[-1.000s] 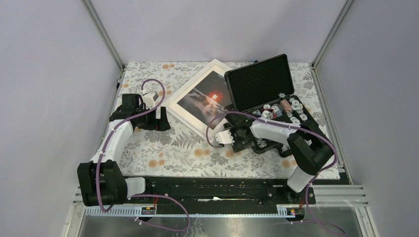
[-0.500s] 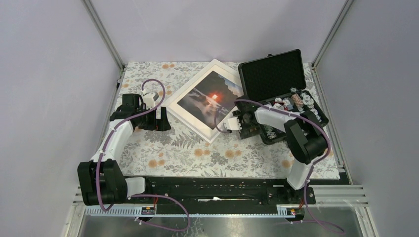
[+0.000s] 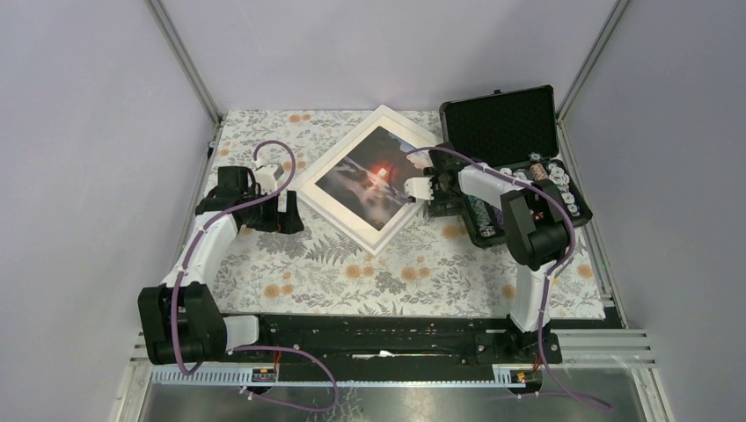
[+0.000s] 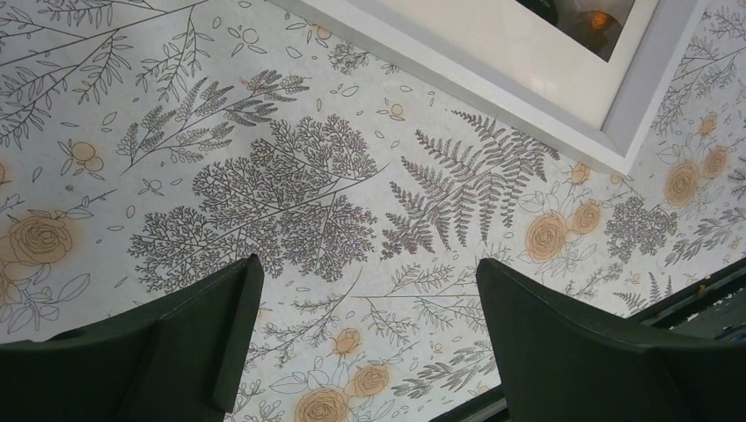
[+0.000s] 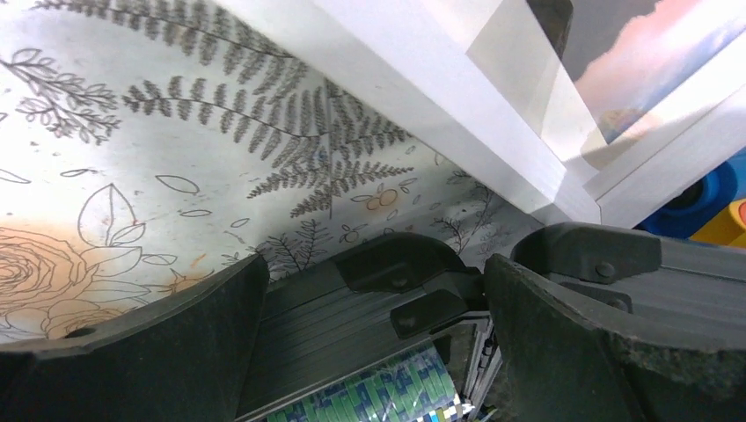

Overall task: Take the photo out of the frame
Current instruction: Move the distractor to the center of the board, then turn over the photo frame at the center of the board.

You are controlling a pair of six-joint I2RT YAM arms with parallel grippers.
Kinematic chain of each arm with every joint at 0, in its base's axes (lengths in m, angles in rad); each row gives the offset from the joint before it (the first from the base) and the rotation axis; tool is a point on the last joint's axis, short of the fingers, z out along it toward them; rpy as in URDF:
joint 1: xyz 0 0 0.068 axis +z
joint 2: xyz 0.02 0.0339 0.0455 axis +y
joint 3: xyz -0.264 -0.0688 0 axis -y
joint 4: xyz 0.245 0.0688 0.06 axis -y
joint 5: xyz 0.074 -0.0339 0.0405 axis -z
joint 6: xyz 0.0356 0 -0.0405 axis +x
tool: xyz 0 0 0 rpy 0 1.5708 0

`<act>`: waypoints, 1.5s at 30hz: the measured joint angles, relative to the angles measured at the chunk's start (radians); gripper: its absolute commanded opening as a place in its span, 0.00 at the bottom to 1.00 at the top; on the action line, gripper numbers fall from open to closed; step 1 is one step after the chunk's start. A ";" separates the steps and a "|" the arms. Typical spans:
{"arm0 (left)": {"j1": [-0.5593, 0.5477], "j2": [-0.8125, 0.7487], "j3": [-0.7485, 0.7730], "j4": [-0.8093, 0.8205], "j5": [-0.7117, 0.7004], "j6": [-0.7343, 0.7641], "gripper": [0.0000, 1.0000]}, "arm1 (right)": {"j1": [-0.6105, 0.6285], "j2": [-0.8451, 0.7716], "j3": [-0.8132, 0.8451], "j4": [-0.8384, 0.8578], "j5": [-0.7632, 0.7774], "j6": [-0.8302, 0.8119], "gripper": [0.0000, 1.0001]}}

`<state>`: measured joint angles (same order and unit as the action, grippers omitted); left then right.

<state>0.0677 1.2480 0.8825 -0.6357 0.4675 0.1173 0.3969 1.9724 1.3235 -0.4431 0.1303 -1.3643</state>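
1. Top external view: the frame lies flat, face up and turned cornerwise, on the floral tablecloth. The photo sits inside it, its orange sun glowing within a cream-white mat.
2. The right gripper stands at the frame's right-hand edge, between the frame and the open black case. Its jaws gape wide and grasp nothing; contact with the frame cannot be told.
3. Right wrist view: a corner of the frame lies just ahead of the spread fingers, with the case's edge beneath them.
4. The left gripper sits over the cloth just beside the frame's left corner, spread wide and empty. Left wrist view: only patterned cloth shows between its fingers.
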 measured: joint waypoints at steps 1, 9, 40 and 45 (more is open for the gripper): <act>0.000 0.005 0.003 -0.002 0.000 0.008 0.99 | -0.006 0.001 0.005 0.001 -0.010 0.009 1.00; -0.029 0.212 0.207 0.000 -0.061 0.121 0.99 | -0.027 -0.006 0.130 -0.084 -0.159 0.268 1.00; -0.138 1.069 1.011 -0.002 -0.135 0.198 0.24 | -0.043 -0.441 -0.037 -0.002 -0.480 1.268 1.00; -0.135 0.959 0.816 0.104 -0.158 0.220 0.15 | -0.043 -0.445 -0.044 0.038 -0.478 1.316 1.00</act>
<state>-0.0669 2.2066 1.6989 -0.5320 0.3099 0.3374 0.3538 1.5272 1.2793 -0.4049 -0.3473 -0.0479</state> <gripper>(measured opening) 0.341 0.994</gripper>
